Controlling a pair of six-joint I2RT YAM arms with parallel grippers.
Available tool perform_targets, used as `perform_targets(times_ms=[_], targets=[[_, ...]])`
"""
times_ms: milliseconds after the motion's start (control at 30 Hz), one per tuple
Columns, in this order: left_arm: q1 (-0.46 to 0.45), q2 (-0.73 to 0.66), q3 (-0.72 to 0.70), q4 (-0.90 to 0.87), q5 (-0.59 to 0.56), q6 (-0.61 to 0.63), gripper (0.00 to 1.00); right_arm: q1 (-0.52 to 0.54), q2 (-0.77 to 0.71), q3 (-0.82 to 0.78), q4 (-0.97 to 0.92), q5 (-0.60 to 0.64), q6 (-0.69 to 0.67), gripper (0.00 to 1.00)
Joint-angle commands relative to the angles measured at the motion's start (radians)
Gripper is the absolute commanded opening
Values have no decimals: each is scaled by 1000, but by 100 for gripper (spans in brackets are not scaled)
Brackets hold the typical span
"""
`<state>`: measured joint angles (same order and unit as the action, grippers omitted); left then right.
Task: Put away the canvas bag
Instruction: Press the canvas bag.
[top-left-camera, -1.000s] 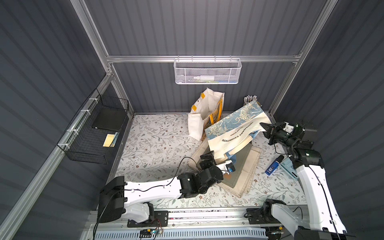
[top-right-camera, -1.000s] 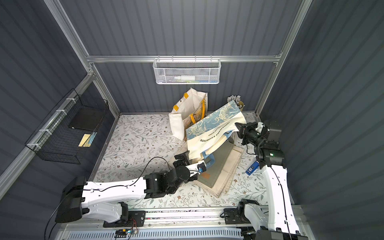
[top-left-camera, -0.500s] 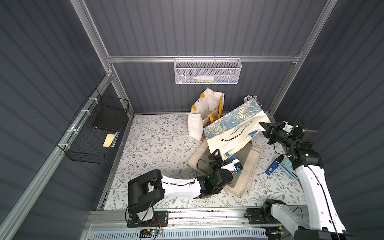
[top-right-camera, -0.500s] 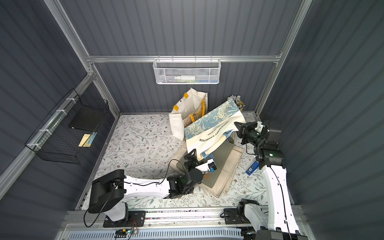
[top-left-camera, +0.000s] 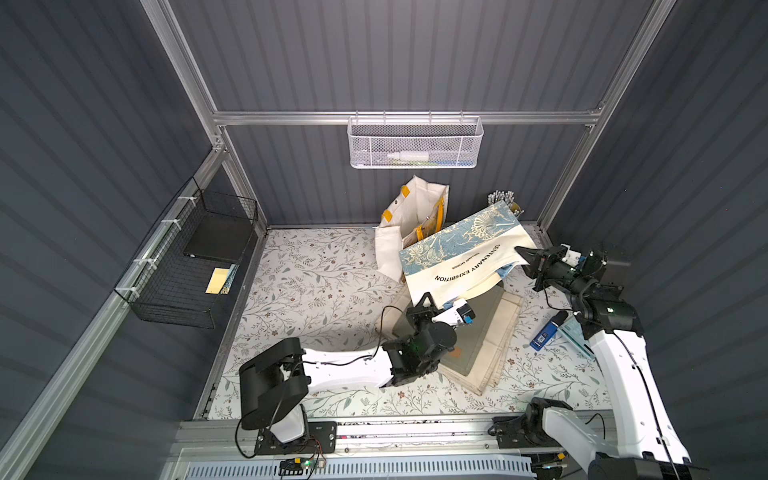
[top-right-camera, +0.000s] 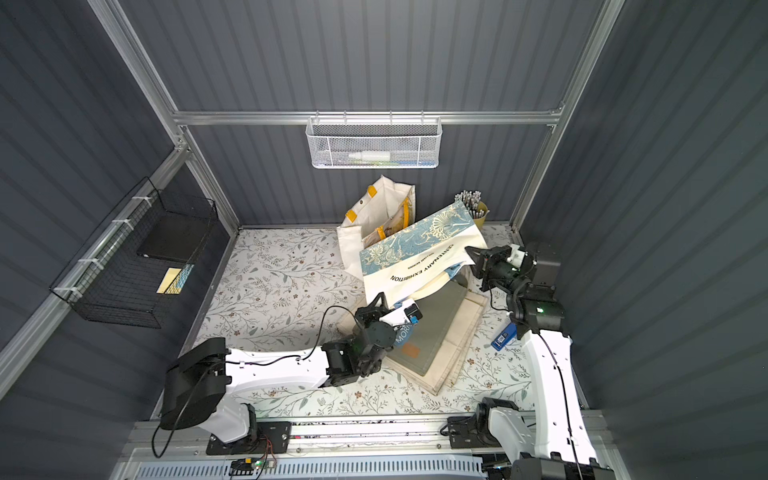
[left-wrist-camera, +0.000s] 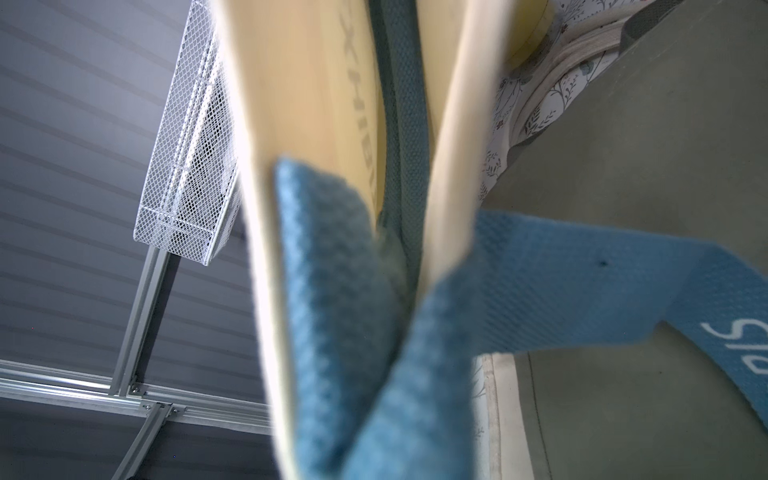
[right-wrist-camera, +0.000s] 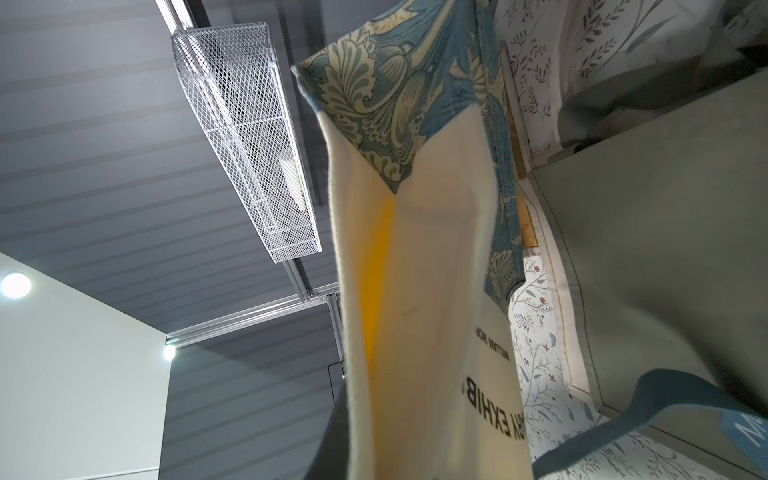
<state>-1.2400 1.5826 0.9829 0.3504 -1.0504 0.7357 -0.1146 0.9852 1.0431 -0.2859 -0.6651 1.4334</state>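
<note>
Bag: I see the canvas bag (top-left-camera: 461, 249) up in the air, spread flat and tilted, above the pile of folded bags (top-left-camera: 486, 332).
Right gripper: the right gripper (top-left-camera: 521, 254) is clamped on one corner of the bag's cream edge.
Left gripper: the left gripper (top-left-camera: 426, 298) is pinched tight too. It looks like it has the other corner of that same edge, where a blue strap (left-wrist-camera: 540, 291) hangs (the left wrist view is so close and blurry that I can't see the pads).
Long way: the held edge sags in a curve from one gripper to the other. The flowery end points away from both, toward the back wall.
Where it goes: I think into the white tote (top-left-camera: 419, 203), which stands open at the back, just behind the flowery end.
Nearer arm: the left one, I think, since the tote sits more to its side.
Next move: I guess the right gripper soon lets go, while the left one keeps hold.
</note>
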Motion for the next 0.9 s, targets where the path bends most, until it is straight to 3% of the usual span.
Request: perform_targets(times_ms=[0,167,300,500,667,867], targets=[[-2,-141,22,-263,69,-86,0,-22,10,18,-2,0,-34,0],[-13,-247,127,-628,251,-174,0,-25,16,-6,-66,-43,-94,0],[-13,-229,345,-957,410,-328,0,-27,19,8,-181,-65,-169,0],[-12,-178,553,-1144,587,-429,0,-36,26,37,-296,-94,-258,0],[-12,-215,616,-1175,689,-524,0,-41,64,115,-384,-100,-358,4],[-12,-187,681,-1272,691,-575,0,-43,72,108,-325,-88,-394,19]])
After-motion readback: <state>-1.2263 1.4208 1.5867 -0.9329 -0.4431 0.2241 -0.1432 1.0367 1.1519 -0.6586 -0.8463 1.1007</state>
